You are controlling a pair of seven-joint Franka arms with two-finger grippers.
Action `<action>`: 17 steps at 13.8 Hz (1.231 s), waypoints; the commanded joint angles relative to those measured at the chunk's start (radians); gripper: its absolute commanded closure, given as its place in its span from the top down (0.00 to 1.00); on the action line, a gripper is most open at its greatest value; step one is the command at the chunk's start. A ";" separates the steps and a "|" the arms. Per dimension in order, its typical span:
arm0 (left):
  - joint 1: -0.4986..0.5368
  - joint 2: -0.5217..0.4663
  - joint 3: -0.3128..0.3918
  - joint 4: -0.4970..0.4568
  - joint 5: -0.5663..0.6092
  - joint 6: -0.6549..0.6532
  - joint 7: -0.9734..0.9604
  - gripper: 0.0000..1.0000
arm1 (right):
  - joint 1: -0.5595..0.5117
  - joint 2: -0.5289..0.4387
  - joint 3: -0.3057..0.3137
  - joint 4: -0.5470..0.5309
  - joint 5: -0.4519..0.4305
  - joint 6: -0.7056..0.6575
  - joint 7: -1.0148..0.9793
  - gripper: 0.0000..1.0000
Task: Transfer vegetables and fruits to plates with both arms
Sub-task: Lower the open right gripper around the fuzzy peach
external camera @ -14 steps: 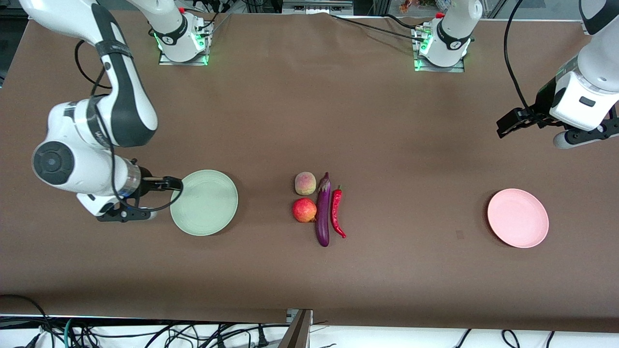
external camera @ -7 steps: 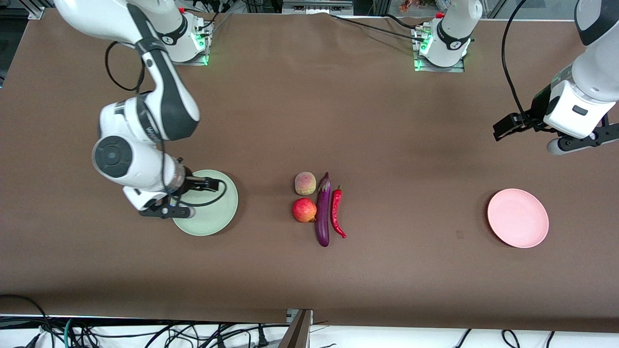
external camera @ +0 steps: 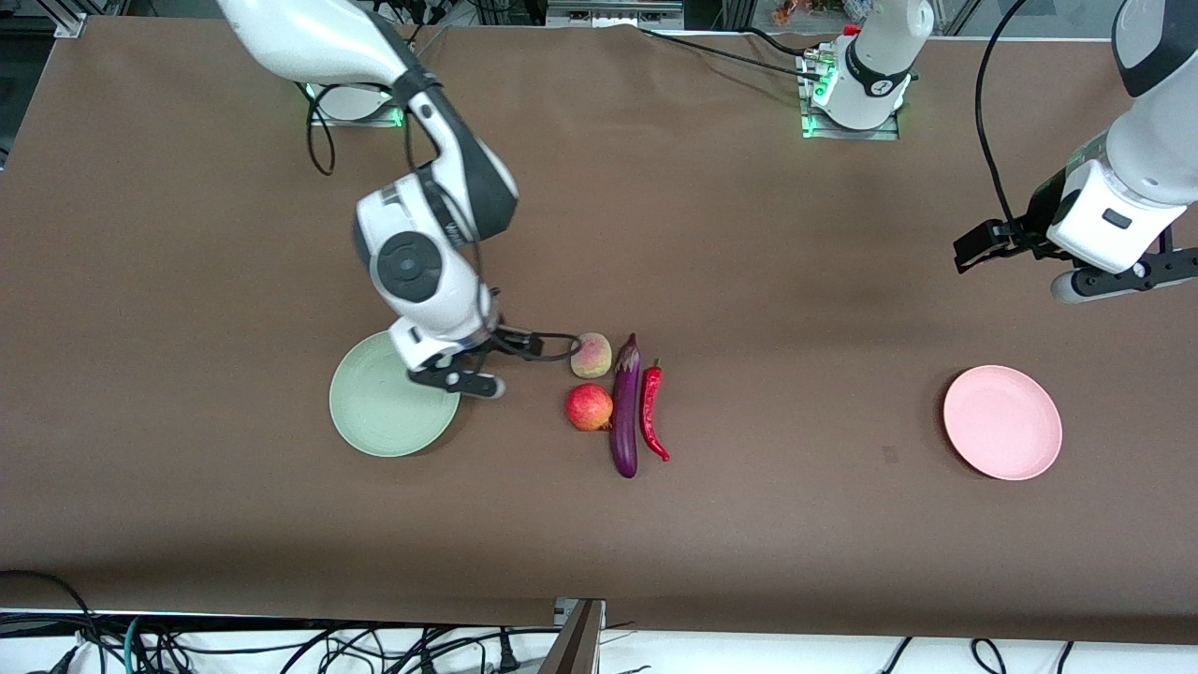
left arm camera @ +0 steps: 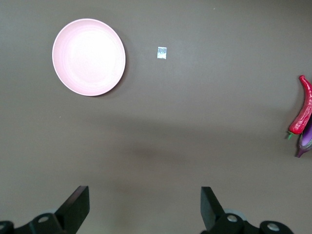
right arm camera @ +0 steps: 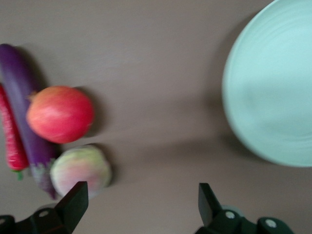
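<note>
The peach, red pomegranate-like ball, purple eggplant and red chili lie together mid-table. The mint green plate lies toward the right arm's end and the pink plate toward the left arm's end. My right gripper is open and empty, low over the table between the green plate and the peach. Its wrist view shows the peach beside one finger, the red ball, the eggplant, the chili and the green plate. My left gripper is open and empty, high over bare table.
The left wrist view shows the pink plate, a small pale tag on the brown cloth, and the chili and eggplant tip at the edge. The arm bases stand along the table's back edge.
My right arm has swung from beside the green plate across it toward the fruits, and its gripper is now next to the peach. My left arm has shifted only slightly.
</note>
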 commanded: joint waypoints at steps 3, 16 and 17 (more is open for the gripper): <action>0.002 0.014 0.003 0.039 -0.003 -0.018 0.026 1.00 | 0.077 0.060 -0.010 0.004 0.011 0.133 0.121 1.00; -0.122 0.470 -0.002 0.309 -0.144 0.122 -0.090 1.00 | 0.143 0.167 -0.013 0.004 -0.063 0.300 0.149 1.00; -0.153 0.479 0.000 0.307 -0.140 0.145 -0.137 1.00 | 0.143 0.175 -0.013 0.004 -0.063 0.309 0.149 1.00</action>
